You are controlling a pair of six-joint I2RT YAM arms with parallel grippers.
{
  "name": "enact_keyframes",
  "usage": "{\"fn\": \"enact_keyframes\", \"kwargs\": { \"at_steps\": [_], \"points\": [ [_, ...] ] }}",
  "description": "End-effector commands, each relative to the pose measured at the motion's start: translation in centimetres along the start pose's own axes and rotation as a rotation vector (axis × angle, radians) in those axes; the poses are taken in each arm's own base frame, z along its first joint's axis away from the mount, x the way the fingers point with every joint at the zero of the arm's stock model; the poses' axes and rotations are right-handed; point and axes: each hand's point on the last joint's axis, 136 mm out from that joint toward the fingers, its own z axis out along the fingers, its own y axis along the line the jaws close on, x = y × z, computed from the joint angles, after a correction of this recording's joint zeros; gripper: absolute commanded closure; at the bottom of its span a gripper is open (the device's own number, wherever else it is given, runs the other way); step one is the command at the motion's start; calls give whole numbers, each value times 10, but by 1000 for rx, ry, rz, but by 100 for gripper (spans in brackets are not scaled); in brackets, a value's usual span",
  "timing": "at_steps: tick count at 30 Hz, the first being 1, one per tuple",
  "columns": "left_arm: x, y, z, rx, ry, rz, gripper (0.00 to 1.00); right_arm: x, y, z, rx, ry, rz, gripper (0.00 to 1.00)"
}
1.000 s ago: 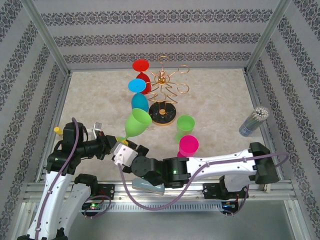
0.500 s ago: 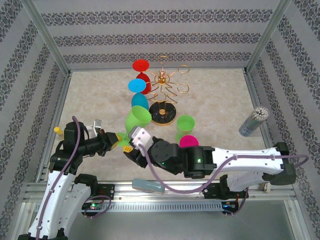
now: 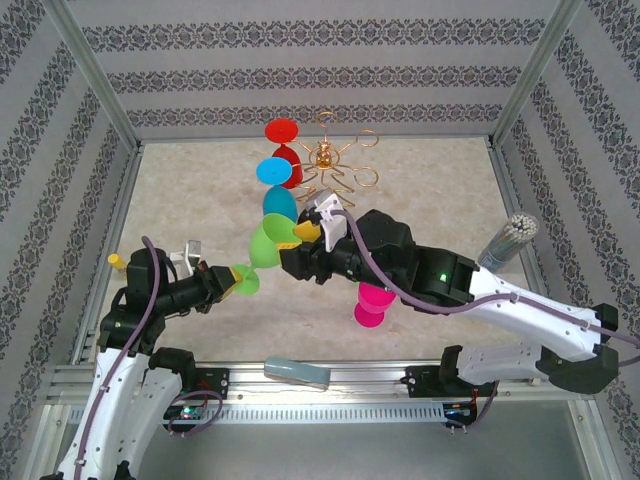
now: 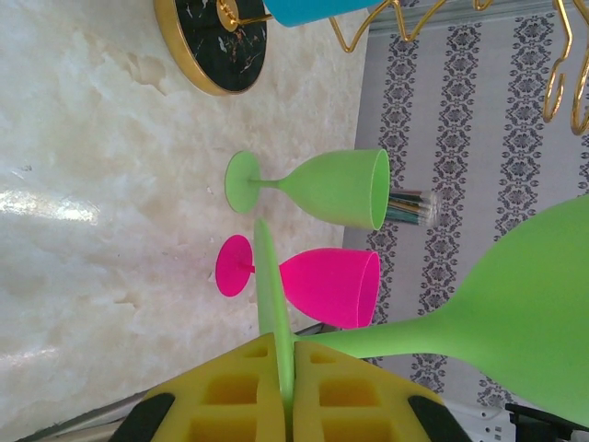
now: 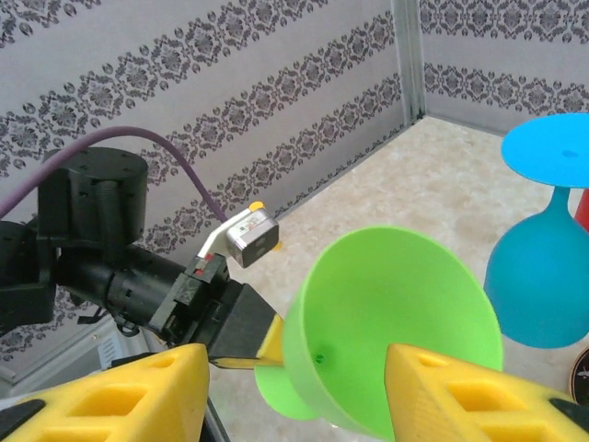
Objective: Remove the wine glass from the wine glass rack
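My left gripper (image 4: 285, 348) is shut on the edge of the round foot of a light green wine glass (image 4: 538, 308), held sideways in the air above the table's left front. The same glass (image 3: 270, 244) points its bowl toward the wine glass rack (image 3: 338, 165), a gold wire stand carrying a red glass (image 3: 282, 134) and one blue glass (image 3: 271, 171). My right gripper (image 5: 296, 361) is open, its yellow fingers (image 5: 138, 391) on either side of the green bowl (image 5: 396, 313). From above, the right gripper (image 3: 309, 233) sits at that bowl's rim.
A pink glass (image 3: 372, 303) and another green glass (image 4: 322, 187) stand on the marble top in front of the rack's black base (image 4: 198, 46). A cup of pencils (image 3: 508, 243) is at the right. A grey object (image 3: 297, 373) lies on the front rail.
My right arm has swung from the front edge up and back to the green glass's bowl, and its jaws have widened. The left gripper holds the glass's foot in nearly the same place.
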Motion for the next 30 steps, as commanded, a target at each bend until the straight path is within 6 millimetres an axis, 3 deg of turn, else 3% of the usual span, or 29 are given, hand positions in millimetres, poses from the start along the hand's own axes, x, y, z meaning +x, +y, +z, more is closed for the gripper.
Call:
{"fn": "enact_keyframes", "kwargs": {
  "at_steps": [1, 15, 21, 30],
  "points": [
    [-4, -3, -2, 14, -31, 58, 100, 1, 10, 2, -90, 48, 51, 45],
    [-4, 2, -5, -12, -48, 65, 100, 8, 5, 38, -130, 130, 37, 41],
    [-4, 3, -6, -18, -50, 67, 100, 6, 5, 40, -140, 132, 32, 50],
    [-4, 3, -7, -23, -52, 69, 100, 11, 7, 46, -157, 161, 33, 55]
  ]
}}
